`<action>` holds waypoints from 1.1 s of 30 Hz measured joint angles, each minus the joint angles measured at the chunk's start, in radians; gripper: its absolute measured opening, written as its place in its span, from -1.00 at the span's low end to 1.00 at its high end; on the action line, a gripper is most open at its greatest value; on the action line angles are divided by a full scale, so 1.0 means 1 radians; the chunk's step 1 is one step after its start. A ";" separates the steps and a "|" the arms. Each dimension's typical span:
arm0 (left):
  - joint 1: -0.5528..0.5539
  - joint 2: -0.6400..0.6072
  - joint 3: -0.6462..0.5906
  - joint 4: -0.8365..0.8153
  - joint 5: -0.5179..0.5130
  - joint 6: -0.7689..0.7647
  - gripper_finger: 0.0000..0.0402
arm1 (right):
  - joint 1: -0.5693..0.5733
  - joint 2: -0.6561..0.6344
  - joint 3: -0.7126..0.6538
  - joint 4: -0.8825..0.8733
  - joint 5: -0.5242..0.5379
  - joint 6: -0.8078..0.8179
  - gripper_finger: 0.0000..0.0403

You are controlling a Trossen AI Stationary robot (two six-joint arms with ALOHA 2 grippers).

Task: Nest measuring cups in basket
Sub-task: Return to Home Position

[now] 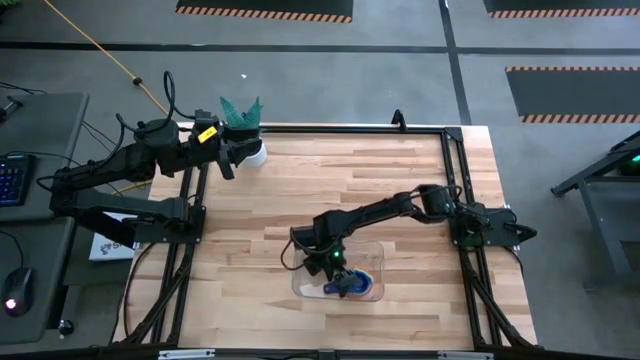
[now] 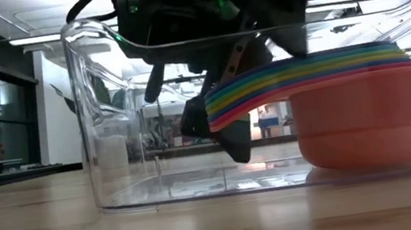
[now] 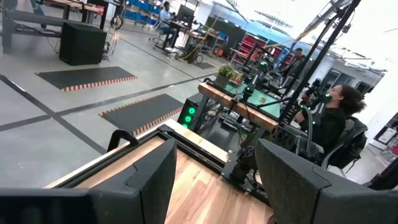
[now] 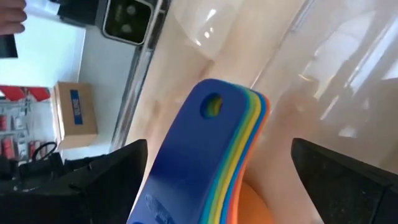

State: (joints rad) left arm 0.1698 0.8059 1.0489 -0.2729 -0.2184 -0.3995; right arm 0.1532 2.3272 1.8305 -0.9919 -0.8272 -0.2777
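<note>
The cups (image 2: 361, 120) sit nested in one rainbow stack inside the basket (image 2: 106, 105), reddish cup at the bottom, dark blue on top, handles lined up together. The right gripper (image 1: 342, 280) hangs low over them, claw spread wide either side of the handles, pinching nothing. The left gripper (image 3: 216, 180) waits by the plant pot (image 1: 250, 152) at the table's far-left corner, claw spread too.

The measuring cups (image 2: 352, 109) fan their handles in rainbow bands: dark blue on top, then light blue, green, yellow and orange above a red bowl. The basket (image 2: 106, 105) is clear. The table (image 1: 330, 170) shows pale wood strips. Floor mats (image 1: 265, 5) are black, edged in orange-and-black stripes.
</note>
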 joint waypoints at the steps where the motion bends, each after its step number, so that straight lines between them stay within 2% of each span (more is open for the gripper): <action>1: 0.000 0.000 0.000 0.000 0.000 0.000 0.05 | -0.004 0.000 0.000 0.002 0.005 0.007 0.92; 12: 0.000 0.000 0.000 0.000 0.000 0.001 0.05 | -0.023 -0.019 0.000 0.011 0.008 0.008 0.92; 24: 0.000 0.000 0.000 0.000 0.000 0.002 0.05 | -0.036 -0.154 0.001 -0.006 0.016 0.008 0.92; 29: 0.000 0.000 0.000 0.001 0.000 0.001 0.05 | -0.071 -0.246 0.001 -0.117 0.016 -0.054 0.92; 33: 0.000 0.000 0.000 0.000 0.000 0.001 0.05 | -0.142 -0.351 -0.002 -0.253 0.024 -0.094 0.92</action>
State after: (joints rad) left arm 0.1699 0.8059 1.0489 -0.2729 -0.2187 -0.3985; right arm 0.0114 1.9766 1.8281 -1.2449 -0.8029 -0.3721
